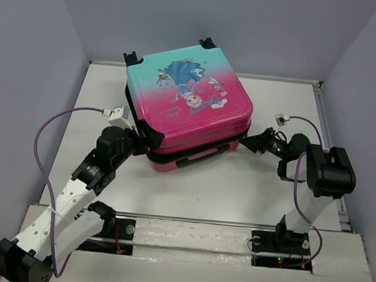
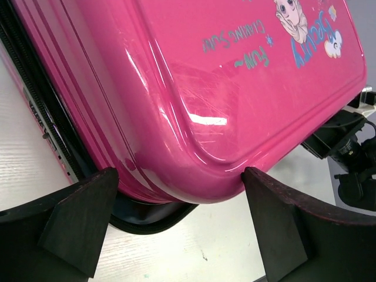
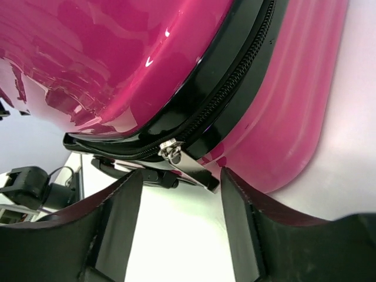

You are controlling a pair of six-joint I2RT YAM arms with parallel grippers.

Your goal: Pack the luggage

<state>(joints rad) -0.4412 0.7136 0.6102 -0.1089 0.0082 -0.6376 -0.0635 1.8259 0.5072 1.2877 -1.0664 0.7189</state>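
Observation:
The luggage (image 1: 188, 104) lies flat in the middle of the table, lid up, teal at the back fading to pink at the front, with a cartoon print on top. My left gripper (image 1: 145, 140) is at its front-left corner. In the left wrist view the gripper (image 2: 179, 194) is open wide, and the pink corner (image 2: 194, 117) reaches in between the two fingertips. My right gripper (image 1: 254, 142) is at the front-right corner. It (image 3: 181, 188) is open, and the silver zipper pull (image 3: 189, 165) hangs from the black zipper band (image 3: 235, 76) between its tips, not pinched.
Black wheels (image 1: 133, 58) stick out at the luggage's back edge and a black handle (image 1: 200, 157) at its front side. Grey walls close in the white table (image 1: 236, 192) on three sides. A metal rail (image 1: 194, 219) runs along the near edge by the arm bases.

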